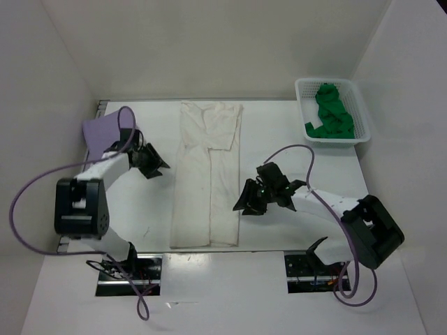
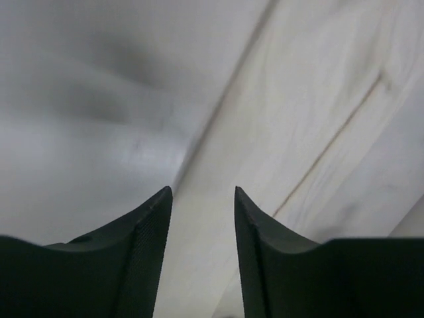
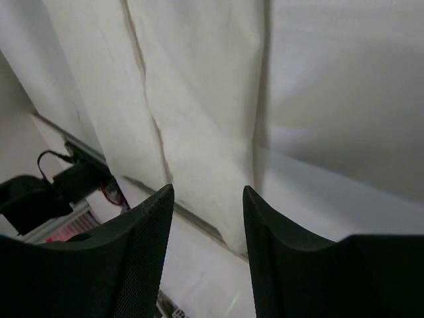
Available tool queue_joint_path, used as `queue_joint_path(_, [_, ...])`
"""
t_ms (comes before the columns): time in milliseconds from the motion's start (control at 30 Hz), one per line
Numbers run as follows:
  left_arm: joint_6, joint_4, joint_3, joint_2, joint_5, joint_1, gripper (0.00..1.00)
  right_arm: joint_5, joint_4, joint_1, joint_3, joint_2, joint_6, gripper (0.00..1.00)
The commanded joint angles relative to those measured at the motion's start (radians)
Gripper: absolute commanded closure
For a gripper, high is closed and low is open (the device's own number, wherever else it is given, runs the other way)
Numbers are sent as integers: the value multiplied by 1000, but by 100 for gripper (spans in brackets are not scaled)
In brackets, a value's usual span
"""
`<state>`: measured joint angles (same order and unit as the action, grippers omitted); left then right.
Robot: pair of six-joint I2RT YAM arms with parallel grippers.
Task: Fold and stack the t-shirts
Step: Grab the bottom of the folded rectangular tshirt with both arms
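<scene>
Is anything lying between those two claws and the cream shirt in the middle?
Nothing visible does. The left gripper is just off the cream shirt's left edge and the right gripper is at its right edge. Both are open and empty, with the shirt and table showing next to them.

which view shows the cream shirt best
The top external view: the cream shirt lies whole there, folded into a long strip. The left wrist view shows only a close patch with a seam; the right wrist view shows one end and a fold line.
</scene>
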<state>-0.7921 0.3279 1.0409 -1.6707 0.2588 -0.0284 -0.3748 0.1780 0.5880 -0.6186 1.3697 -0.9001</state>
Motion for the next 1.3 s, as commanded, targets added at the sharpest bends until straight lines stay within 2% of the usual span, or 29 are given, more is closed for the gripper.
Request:
queue_joint_path(0, [-16,159,-218,280,34,87,51,26,27,41,52,-93,-86,48])
queue_joint_path(133, [-99,307,-317,497,25,111,55,45,76,50,91,-191,-108,44])
queue_joint_path(167, [-99,341,-317,497,25,111,50,45,86,50,105,-219,-117,43])
queue_joint_path(267, [-159,376,-384,451,65,171,43,45,107,50,137,-231,-117,42])
queue_joint_path(367, [-168,393,-415,404,15,180,43,14,88,68,146,-221,-106,41])
queue_joint_path(400, [-159,402,-415,390,14,180,40,14,87,79,146,-204,-106,41])
queue_joint_path(467, [-159,421,-415,333,23,205,40,14,65,134,146,-184,-106,41])
queue_joint_path(567, [-150,459,-406,229,34,297,40,14,54,189,135,-136,-106,41])
queue_joint_path(667, [-150,468,-406,145,46,372,42,14,29,203,135,-112,-106,41])
queue_joint_path(833, [-159,468,-416,124,60,381,60,4,5,213,135,-58,-97,44])
queue_joint_path(933, [-159,477,-438,124,74,393,66,-7,-20,222,135,-28,-97,47])
queue_joint_path(1067, [-159,477,-438,143,74,394,77,-7,-45,260,117,14,-118,60])
queue_joint_path(1233, [-125,477,-429,164,106,394,77,2,-45,318,54,74,-128,61])
queue_joint_path(1267, [-125,487,-420,176,106,394,75,2,-45,319,54,74,-137,69])
